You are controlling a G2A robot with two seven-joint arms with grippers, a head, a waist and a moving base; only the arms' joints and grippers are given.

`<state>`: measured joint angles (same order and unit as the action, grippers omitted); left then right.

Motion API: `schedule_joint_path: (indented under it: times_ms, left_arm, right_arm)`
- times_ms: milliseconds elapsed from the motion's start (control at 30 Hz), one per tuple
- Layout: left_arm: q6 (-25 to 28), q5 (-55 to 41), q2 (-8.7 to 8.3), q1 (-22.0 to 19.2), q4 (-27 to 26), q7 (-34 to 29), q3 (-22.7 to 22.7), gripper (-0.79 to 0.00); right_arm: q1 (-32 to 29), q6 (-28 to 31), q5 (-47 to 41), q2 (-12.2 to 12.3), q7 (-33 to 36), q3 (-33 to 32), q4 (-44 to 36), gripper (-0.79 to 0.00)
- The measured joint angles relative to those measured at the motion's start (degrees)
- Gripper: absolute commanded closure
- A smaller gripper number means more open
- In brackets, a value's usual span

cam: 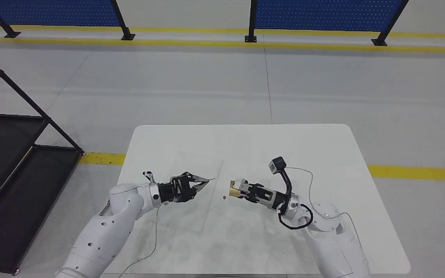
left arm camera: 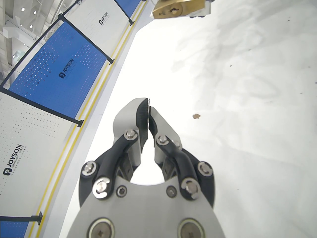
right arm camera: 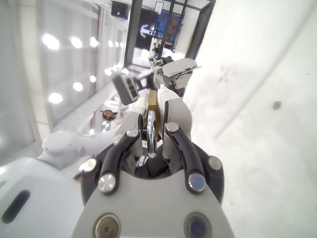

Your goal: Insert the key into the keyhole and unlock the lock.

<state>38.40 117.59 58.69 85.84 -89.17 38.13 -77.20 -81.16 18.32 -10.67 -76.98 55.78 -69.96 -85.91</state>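
My left gripper (cam: 199, 183) pinches the key (cam: 210, 181), its tip aimed at the brass padlock (cam: 231, 185) that my right gripper (cam: 240, 188) clamps. Key and padlock sit near each other, not touching, over the white table (cam: 278, 146).

Industrial test hall: blue barriers (cam: 327, 14), yellow floor-lines (cam: 403, 171).
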Motion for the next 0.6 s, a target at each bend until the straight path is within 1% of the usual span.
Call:
schedule_joint_path:
  times_ms: [67,133,167,233,267,367,400,467,500,600]
  left_arm:
    - [-0.03,-0.01,0.00,0.01,0.01,-0.05,0.03,0.000]
    - [-1.40,0.54,0.01,-0.03,-0.21,-1.32,0.22,0.000]
    - [-2.70,1.26,-0.01,-0.05,-0.49,-1.64,0.34,0.000]
    - [-6.94,4.60,-0.21,-0.06,-1.37,-0.88,0.57,0.000]
    - [-9.49,6.75,-0.34,0.05,-1.83,0.31,0.79,0.000]
    - [-19.45,15.45,-0.83,0.43,-1.61,5.11,1.47,0.000]
    - [-23.89,19.02,-0.99,0.41,-1.14,6.33,1.59,0.000]
    - [-31.46,25.37,-1.25,0.30,-0.50,7.39,1.84,0.000]
    - [-36.21,29.62,-1.40,0.27,0.09,8.02,2.10,0.000]
    - [-45.36,36.65,-1.65,-0.05,1.50,10.52,2.68,0.000]
  right_arm:
    - [0.00,0.00,0.00,0.00,0.00,0.00,0.00,0.000]
    - [0.00,0.00,0.00,0.00,0.00,0.00,0.00,0.000]
    - [0.00,0.00,0.00,0.00,0.00,0.00,0.00,0.000]
    - [0.00,0.00,0.00,0.00,0.00,0.00,0.00,0.000]
    - [0.00,0.00,0.00,0.00,0.00,0.00,0.00,0.000]
    - [0.00,0.00,0.00,0.00,0.00,0.00,0.00,0.000]
    - [0.00,0.00,0.00,0.00,0.00,0.00,0.00,0.000]
    - [0.00,0.00,0.00,0.00,0.00,0.00,0.00,0.000]
    - [0.00,0.00,0.00,0.00,0.00,0.00,0.00,0.000]
    - [0.00,0.00,0.00,0.00,0.00,0.00,0.00,0.000]
